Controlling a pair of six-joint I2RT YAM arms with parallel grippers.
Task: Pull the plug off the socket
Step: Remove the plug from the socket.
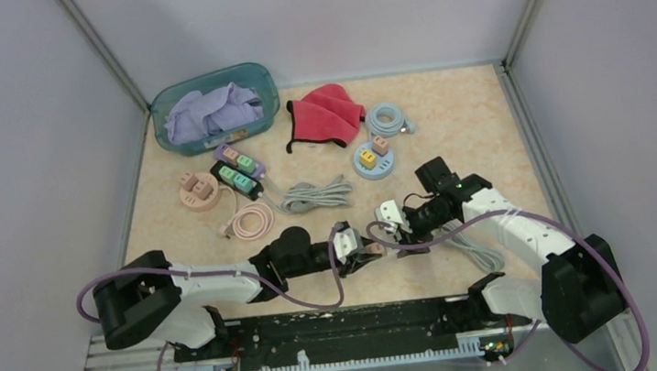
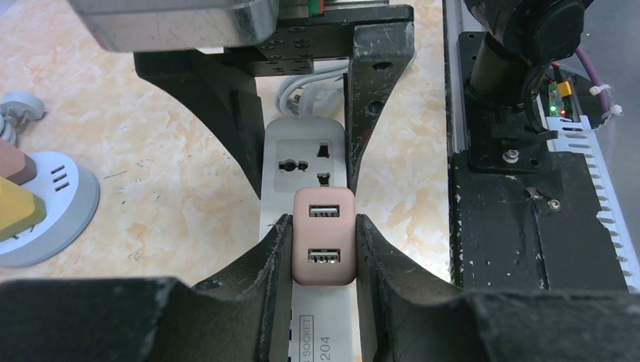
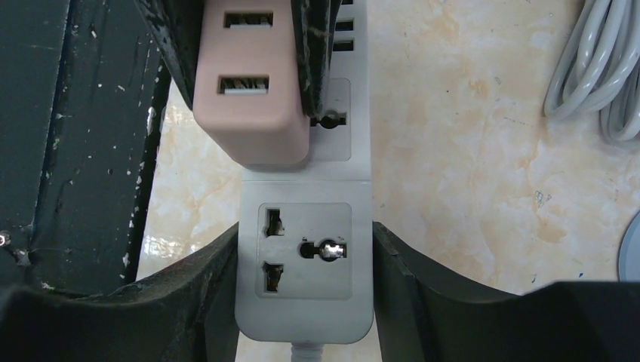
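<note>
Plug (image 2: 323,235): rounded pink block on socket (image 3: 305,305)

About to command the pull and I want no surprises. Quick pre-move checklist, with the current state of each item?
1. Left gripper clamped on the pink plug: ok, fingers against both sides.
2. Right gripper bracing the power strip: ok, fingers against both long edges.
3. Plug seated in the strip: cannot tell how deep, prongs hidden.
4. Grippers not touching each other: ok, but only a narrow bare stretch of strip between them in the right wrist view.
5. Grey cable free of the arms: cannot tell; it lies coiled beside the strip.
</note>
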